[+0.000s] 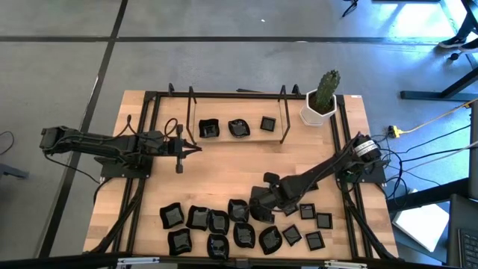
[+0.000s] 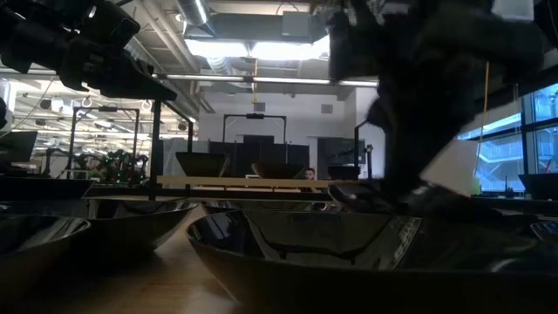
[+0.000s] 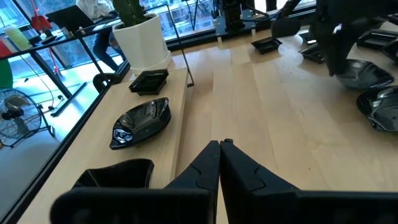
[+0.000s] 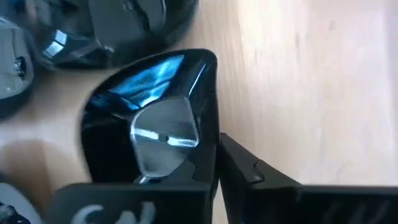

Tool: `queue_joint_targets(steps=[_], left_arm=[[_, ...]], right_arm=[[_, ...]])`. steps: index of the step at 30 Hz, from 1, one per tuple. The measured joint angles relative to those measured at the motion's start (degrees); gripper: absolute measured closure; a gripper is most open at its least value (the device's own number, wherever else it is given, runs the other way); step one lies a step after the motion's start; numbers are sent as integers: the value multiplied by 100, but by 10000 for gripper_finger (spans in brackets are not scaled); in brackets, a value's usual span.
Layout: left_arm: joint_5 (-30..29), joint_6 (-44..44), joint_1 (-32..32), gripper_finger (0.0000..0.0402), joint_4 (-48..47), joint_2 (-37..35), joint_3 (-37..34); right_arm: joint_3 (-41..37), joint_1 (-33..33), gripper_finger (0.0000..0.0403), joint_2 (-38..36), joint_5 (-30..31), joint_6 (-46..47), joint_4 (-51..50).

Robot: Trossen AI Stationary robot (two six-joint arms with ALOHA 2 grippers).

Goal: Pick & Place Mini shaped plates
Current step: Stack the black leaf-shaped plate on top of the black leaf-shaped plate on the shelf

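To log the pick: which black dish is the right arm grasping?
The dish at the top edge of the near pile, beside bare wood; the right gripper has its rim between its jaws.

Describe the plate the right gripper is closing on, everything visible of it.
The plate is a small glossy black dish with a curved, raised rim coming to a rounded corner; its surface mirrors blue and white light. It is lifted just off the light wooden table at the near cluster's upper edge, beside other black dishes. The right gripper is shut on its rim, one finger inside the dish, the other outside. In the high view the gripper covers it.
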Motion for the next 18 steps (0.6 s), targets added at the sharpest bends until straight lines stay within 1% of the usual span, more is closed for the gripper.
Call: queue_joint_targets(steps=[5, 8, 10, 14, 16, 18], left_arm=[[-2, 46, -1, 396, 0, 0, 0], [-2, 46, 0, 397, 0, 0, 0], [-2, 46, -1, 397, -1, 0, 0], [-2, 46, -1, 394, 1, 0, 0], [-2, 61, -1, 394, -1, 0, 0], [-2, 64, 0, 396, 1, 0, 0]], right_arm=[[724, -60, 397, 4, 101, -573, -622], [1303, -107, 395, 4, 526, -1085, -1003], [1679, -204, 397, 2, 815, -1354, -1447], [2352, -608, 398, -9, 1320, -1872, -2217], [2570, -905, 398, -15, 1335, -2272, -2481], [2725, -1285, 399, -15, 1205, -2768, -2655]])
